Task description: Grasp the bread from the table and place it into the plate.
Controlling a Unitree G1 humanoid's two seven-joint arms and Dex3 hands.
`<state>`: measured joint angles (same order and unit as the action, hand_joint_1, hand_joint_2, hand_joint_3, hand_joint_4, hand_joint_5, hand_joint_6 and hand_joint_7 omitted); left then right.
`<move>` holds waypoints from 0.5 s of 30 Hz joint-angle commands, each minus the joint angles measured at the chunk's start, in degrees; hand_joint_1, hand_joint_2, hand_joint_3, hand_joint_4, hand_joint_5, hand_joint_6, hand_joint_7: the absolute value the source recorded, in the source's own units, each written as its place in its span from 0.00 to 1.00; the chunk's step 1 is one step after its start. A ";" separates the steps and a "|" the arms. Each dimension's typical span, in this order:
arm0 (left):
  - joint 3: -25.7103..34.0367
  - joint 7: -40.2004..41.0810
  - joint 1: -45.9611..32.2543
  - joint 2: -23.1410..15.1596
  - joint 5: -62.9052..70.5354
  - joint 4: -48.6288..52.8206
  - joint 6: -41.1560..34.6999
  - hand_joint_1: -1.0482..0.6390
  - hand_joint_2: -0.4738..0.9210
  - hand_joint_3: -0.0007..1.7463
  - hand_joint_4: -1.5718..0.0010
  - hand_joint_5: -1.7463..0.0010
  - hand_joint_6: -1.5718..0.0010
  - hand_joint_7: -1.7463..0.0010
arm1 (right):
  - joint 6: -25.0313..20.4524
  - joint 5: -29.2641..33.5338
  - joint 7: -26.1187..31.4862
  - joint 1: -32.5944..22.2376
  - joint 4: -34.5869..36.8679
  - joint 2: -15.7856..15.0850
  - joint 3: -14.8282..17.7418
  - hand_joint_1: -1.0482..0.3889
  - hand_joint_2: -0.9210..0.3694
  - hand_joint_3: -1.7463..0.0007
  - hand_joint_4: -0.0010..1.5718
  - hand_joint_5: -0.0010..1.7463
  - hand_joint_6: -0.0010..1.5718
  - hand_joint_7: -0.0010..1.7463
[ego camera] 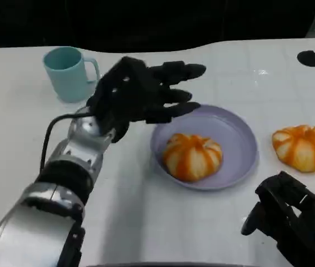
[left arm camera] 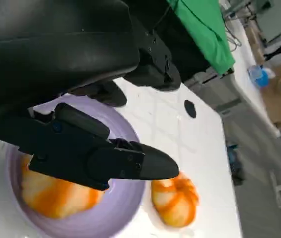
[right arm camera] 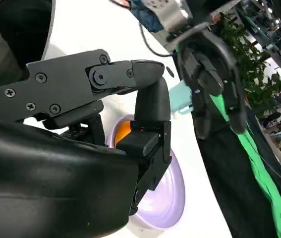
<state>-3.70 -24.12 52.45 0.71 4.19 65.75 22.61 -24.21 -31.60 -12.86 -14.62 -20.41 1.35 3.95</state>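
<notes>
Head view: one bread (ego camera: 193, 156) lies in the plate (ego camera: 240, 139); a second bun (ego camera: 303, 147) sits on the table beside it. The left hand (ego camera: 140, 92) hovers empty, fingers spread, over the rim and could nudge the plate. The right hand (ego camera: 293, 219) looks curled, holding nothing.

Left wrist view: fingers (left arm camera: 130, 163) hang over the bread (left arm camera: 56, 196).

Right wrist view: fingers (right arm camera: 150, 104) hide most of the plate (right arm camera: 170, 198), so a reach could miss.

The white table (ego camera: 146, 222) carries a teal mug (ego camera: 68, 72), a lilac plate (ego camera: 240, 139) and one bread (ego camera: 303, 147) just beside the plate.

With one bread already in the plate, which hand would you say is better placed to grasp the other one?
Probably the right hand: the bread on the table lies just ahead of it. The left hand hovers over the plate's rim.
</notes>
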 commanded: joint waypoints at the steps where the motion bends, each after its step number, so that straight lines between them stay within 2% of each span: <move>1: 6.26 -4.64 -4.79 1.45 -9.38 -5.52 -2.99 0.32 1.00 0.15 0.58 0.54 0.61 0.90 | 0.04 -0.20 0.16 -0.13 -0.28 -0.72 0.56 0.37 0.00 0.89 0.40 1.00 0.37 0.83; 2: 7.45 -5.66 -6.10 1.93 -11.54 -7.26 -4.77 0.31 1.00 0.18 0.55 0.43 0.54 0.83 | 0.16 -0.13 0.04 -0.16 -0.25 -0.77 0.53 0.37 0.00 0.89 0.40 1.00 0.37 0.83; 3: 8.84 -6.82 -7.86 2.53 -14.31 -9.79 -7.34 0.30 1.00 0.19 0.55 0.37 0.51 0.79 | 0.15 -0.19 0.05 -0.17 -0.27 -0.73 0.54 0.37 0.00 0.89 0.40 1.00 0.37 0.83; 4: 10.21 -7.88 -9.83 3.11 -17.31 -12.83 -10.64 0.28 1.00 0.19 0.56 0.31 0.51 0.71 | 0.11 -0.22 0.08 -0.21 -0.33 -0.71 0.53 0.37 0.00 0.89 0.40 1.00 0.37 0.83; 5: 10.83 -8.37 -11.18 3.40 -19.06 -15.23 -13.09 0.27 1.00 0.19 0.57 0.23 0.53 0.56 | 0.05 -0.26 0.13 -0.22 -0.39 -0.69 0.53 0.37 0.00 0.89 0.40 1.00 0.37 0.83; 7: 11.56 -8.32 -14.35 3.88 -21.74 -20.68 -17.63 0.26 1.00 0.20 0.57 0.14 0.55 0.41 | -0.15 -0.20 0.26 -0.28 -0.65 -0.77 0.47 0.38 0.00 0.89 0.40 1.00 0.37 0.83; 9: 11.77 -7.99 -17.37 4.22 -23.57 -25.82 -21.25 0.26 1.00 0.22 0.56 0.08 0.57 0.31 | -0.15 -0.10 0.29 -0.28 -0.74 -0.82 0.42 0.38 0.00 0.88 0.40 1.00 0.37 0.83; 10: 11.88 -7.88 -18.87 4.39 -24.49 -28.29 -22.94 0.27 1.00 0.24 0.56 0.04 0.61 0.21 | -0.09 -0.06 0.28 -0.26 -0.73 -0.83 0.40 0.38 0.00 0.88 0.40 1.00 0.37 0.83; 12: 11.81 -7.49 -22.77 4.57 -26.87 -34.68 -28.02 0.26 1.00 0.26 0.55 0.01 0.65 0.10 | -0.10 0.02 0.36 -0.25 -0.80 -0.82 0.34 0.38 0.00 0.88 0.40 1.00 0.37 0.83; 14: 11.49 -6.87 -24.49 4.53 -27.74 -38.13 -30.93 0.26 1.00 0.27 0.54 0.00 0.67 0.07 | -0.13 0.02 0.41 -0.25 -0.84 -0.83 0.31 0.38 0.00 0.88 0.40 1.00 0.37 0.84; 15: 11.94 -5.26 -27.54 4.93 -30.13 -43.02 -35.63 0.26 1.00 0.26 0.53 0.00 0.66 0.06 | -0.23 -0.27 0.32 -0.23 -0.82 -0.75 0.36 0.38 0.00 0.88 0.40 1.00 0.37 0.84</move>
<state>7.67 -31.74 29.21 5.70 -22.75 30.10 -6.60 -24.36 -31.60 -12.73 -14.65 -20.73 1.24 3.88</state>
